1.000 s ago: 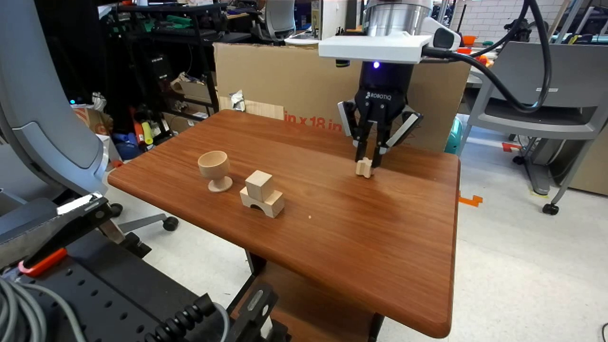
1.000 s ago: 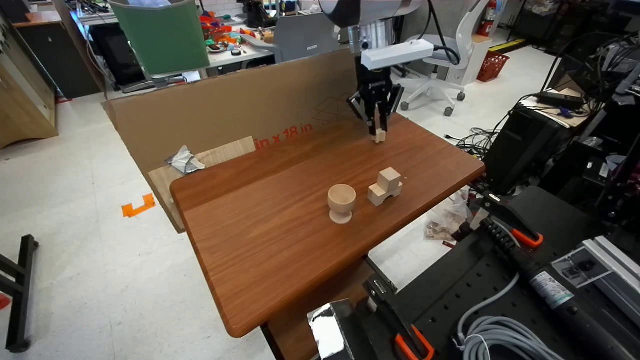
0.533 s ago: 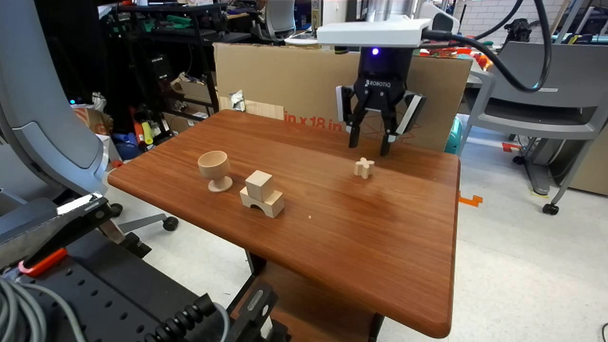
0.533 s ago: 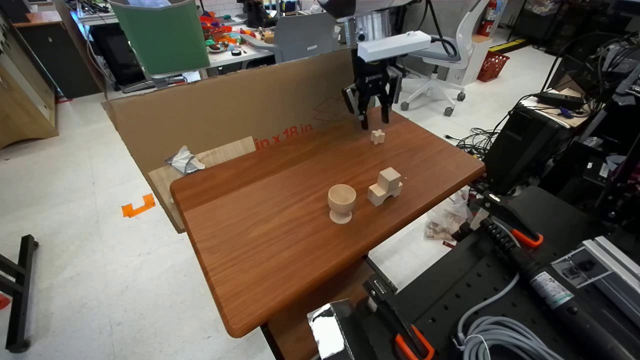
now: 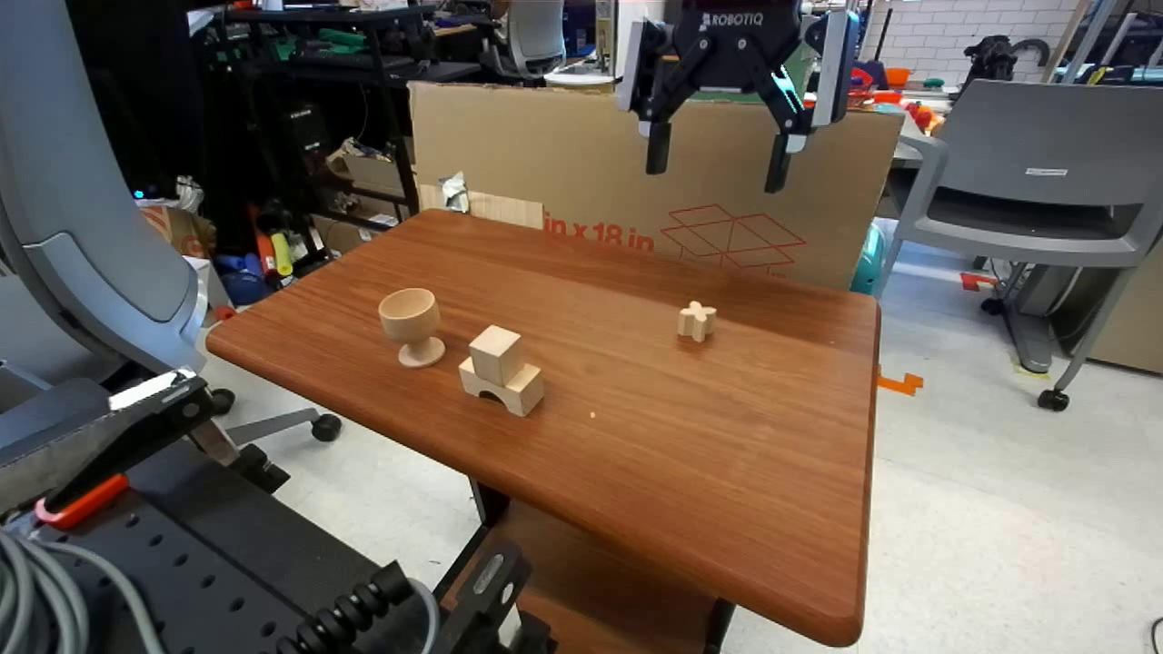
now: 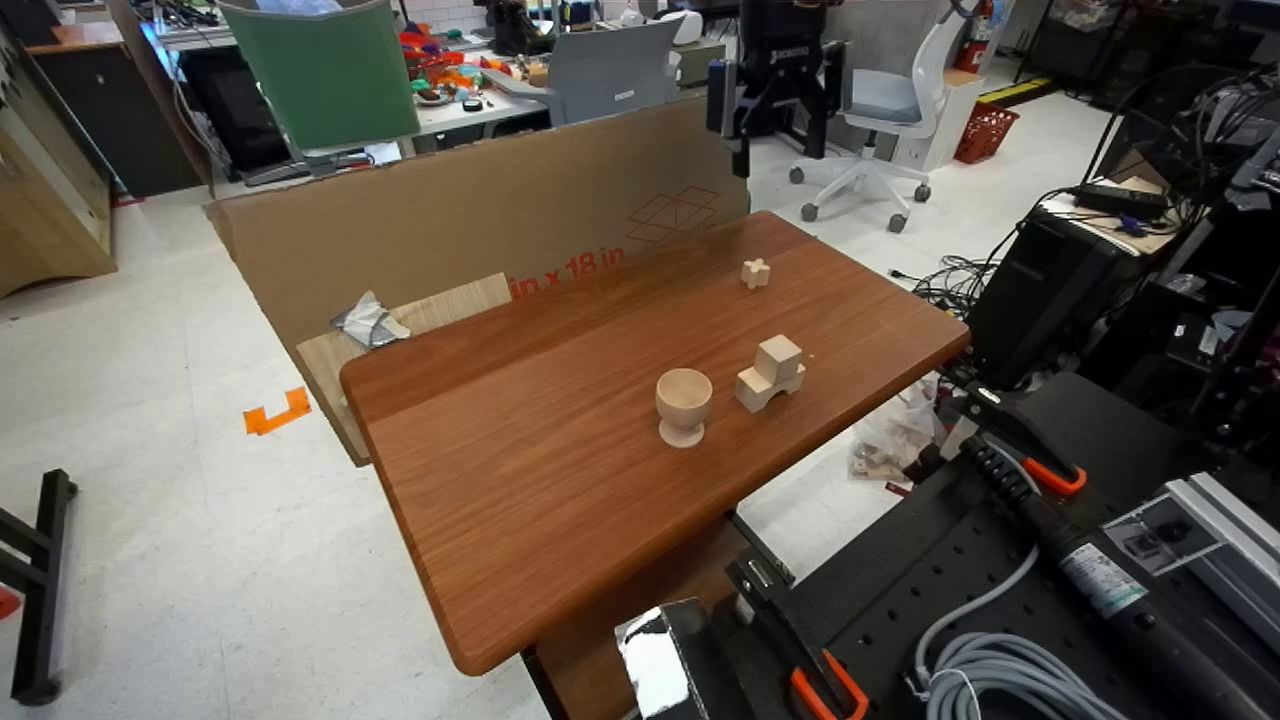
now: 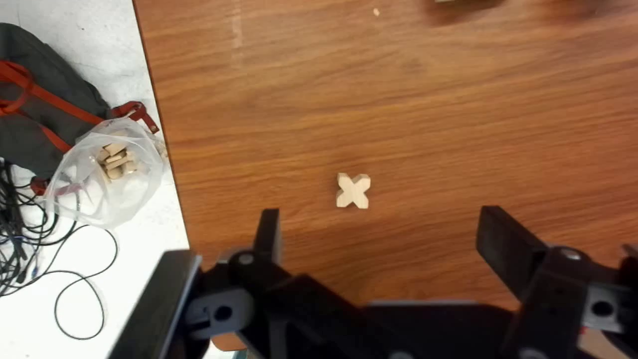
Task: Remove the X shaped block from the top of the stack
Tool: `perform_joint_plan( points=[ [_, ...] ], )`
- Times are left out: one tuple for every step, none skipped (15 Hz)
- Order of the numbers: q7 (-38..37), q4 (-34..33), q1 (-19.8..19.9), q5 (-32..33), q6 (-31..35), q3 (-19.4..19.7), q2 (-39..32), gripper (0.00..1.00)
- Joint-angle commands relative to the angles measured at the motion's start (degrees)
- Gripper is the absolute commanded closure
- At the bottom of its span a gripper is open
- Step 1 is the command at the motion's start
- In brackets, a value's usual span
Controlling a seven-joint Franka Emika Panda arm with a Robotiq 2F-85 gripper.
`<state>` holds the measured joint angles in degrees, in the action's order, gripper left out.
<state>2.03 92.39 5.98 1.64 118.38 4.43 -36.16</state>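
The X shaped block stands alone on the brown table, away from the stack; the wrist view shows its cross outline from above. My gripper hangs well above the table, behind and higher than the block, its fingers wide apart with nothing between them. In the wrist view the block lies beyond the fingertips, touching neither. The stack is a cube resting on an arched block near the table's long edge, seen in both exterior views.
A round wooden cup on a foot stands beside the stack. A tall cardboard sheet rises along the table's far side, below the gripper. Off the table, a plastic bag of blocks lies on the floor.
One second ago the gripper was down at the X shaped block with its fingers close around it. It has opened, let go and risen high; the block stays on the table.
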Motion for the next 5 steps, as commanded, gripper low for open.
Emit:
perform_joint_plan(
  points=[
    [2.15,13.92,0.96,-0.25,3.83,-0.12,11.77,0.00],
    [1.64,16.74,0.90,0.25,2.77,0.46,14.10,0.00],
    [1.23,19.61,0.68,1.53,1.91,1.25,16.25,0.00],
    [0.74,11.21,0.53,0.39,0.75,0.55,9.86,0.00],
    [0.73,14.03,0.57,0.69,0.76,0.94,12.01,0.00]
  ],
)
